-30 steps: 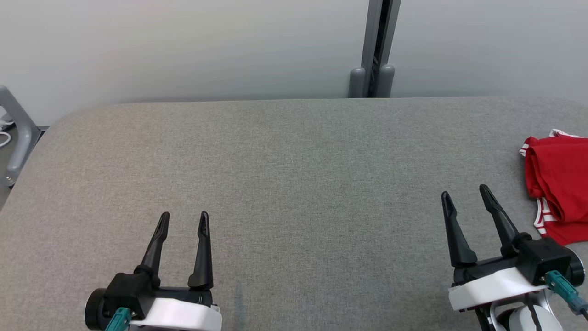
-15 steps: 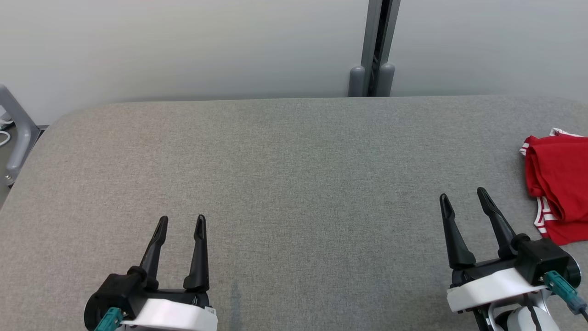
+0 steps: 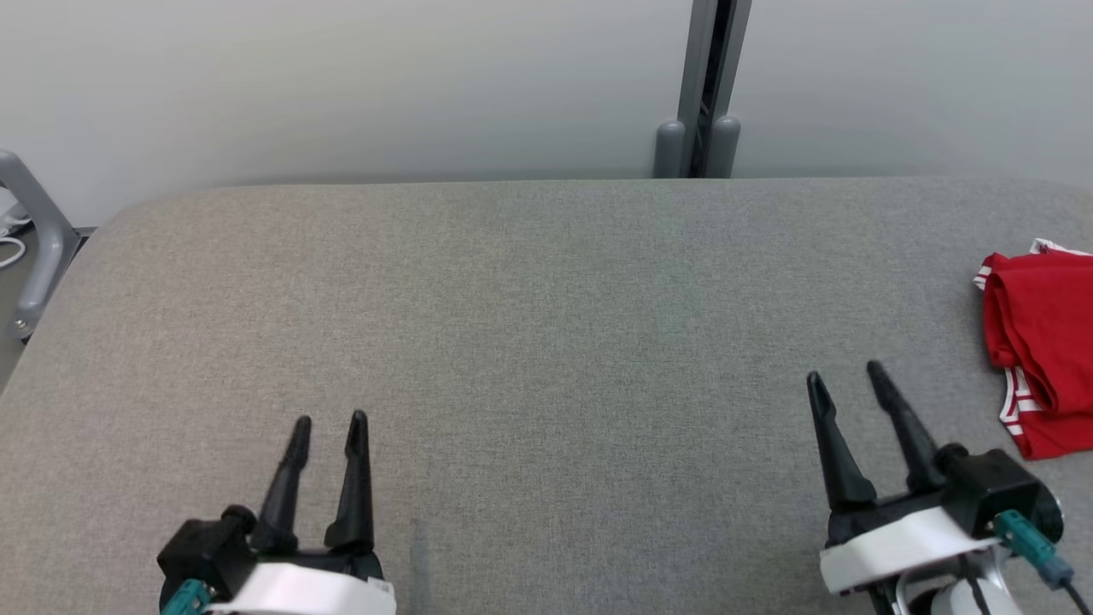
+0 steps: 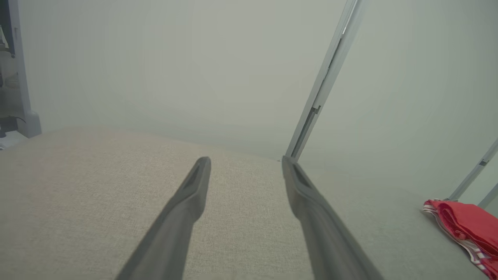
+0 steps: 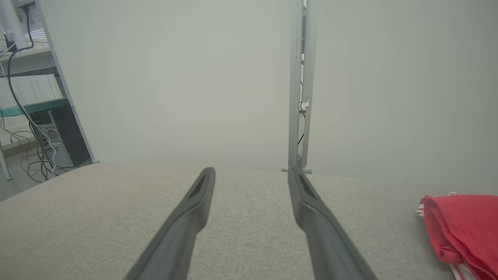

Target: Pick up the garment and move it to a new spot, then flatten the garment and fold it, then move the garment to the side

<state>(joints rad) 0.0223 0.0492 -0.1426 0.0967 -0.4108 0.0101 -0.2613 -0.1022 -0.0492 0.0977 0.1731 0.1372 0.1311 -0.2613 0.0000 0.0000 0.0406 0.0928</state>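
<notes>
Holds the left black two-finger gripper and the right black two-finger gripper low, wide open and empty over the grey cloth bench, likely done, with the red white-striped garment seemingly folded and set aside at the right edge.

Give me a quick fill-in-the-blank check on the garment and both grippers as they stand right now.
1. The garment is mostly ____ in colour, with white stripes at its trim.
2. It lies near the ____ edge of the table, by the robot's own sides.
3. The left gripper and the right gripper both stand ____, with nothing between their fingers.
4. The gripper farther from the garment is the ____ one.

Missing words: red; right; open; left.
</notes>
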